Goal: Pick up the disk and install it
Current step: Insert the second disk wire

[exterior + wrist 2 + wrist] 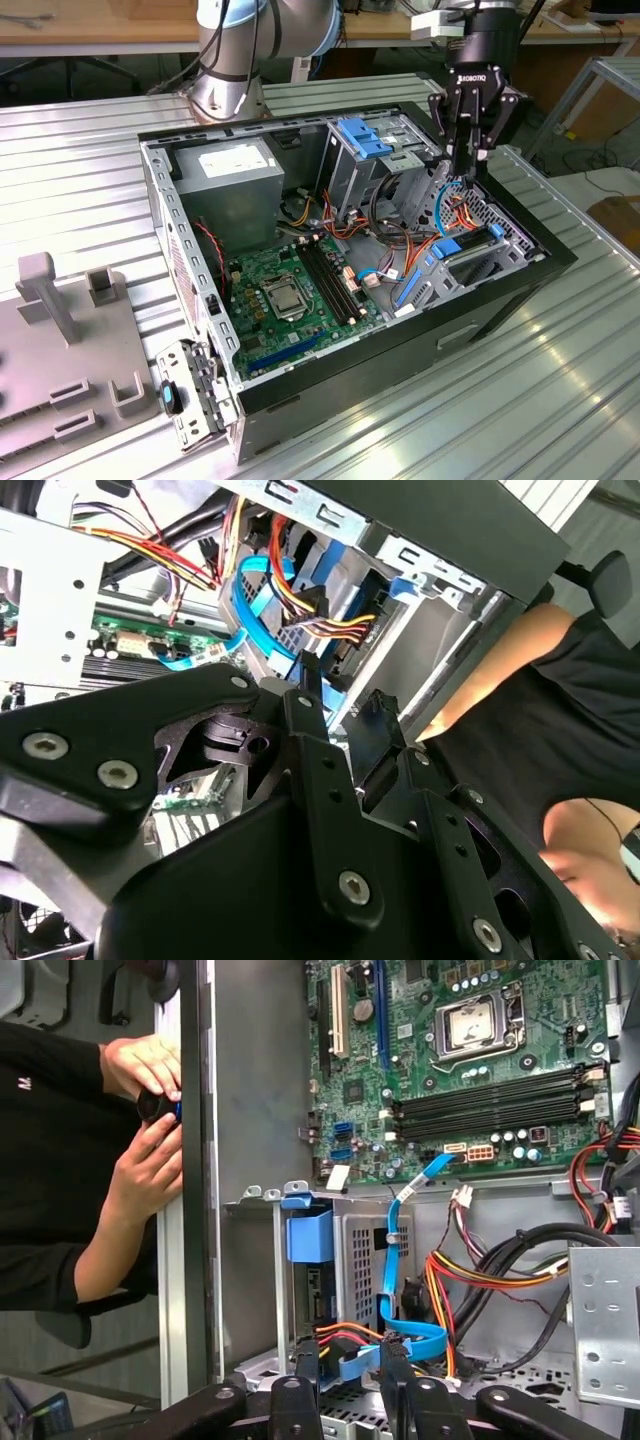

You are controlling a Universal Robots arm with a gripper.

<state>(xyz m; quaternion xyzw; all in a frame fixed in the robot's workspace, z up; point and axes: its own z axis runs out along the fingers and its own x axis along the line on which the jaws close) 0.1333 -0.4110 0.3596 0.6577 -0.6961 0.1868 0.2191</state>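
Dark grey metal disk [365, 595] in its blue plastic bracket sits in the silver drive cage [355, 1250] inside the open black computer case [330, 375] on the ribbed metal bench [500, 420]. Above it hangs the black hand [468, 170], fingers apart and empty.

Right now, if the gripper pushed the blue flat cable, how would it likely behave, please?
The blue flat cable is thin and loops in curves, so it would probably flex aside, not resist. It looks light. It runs among orange wires, so it might snag.
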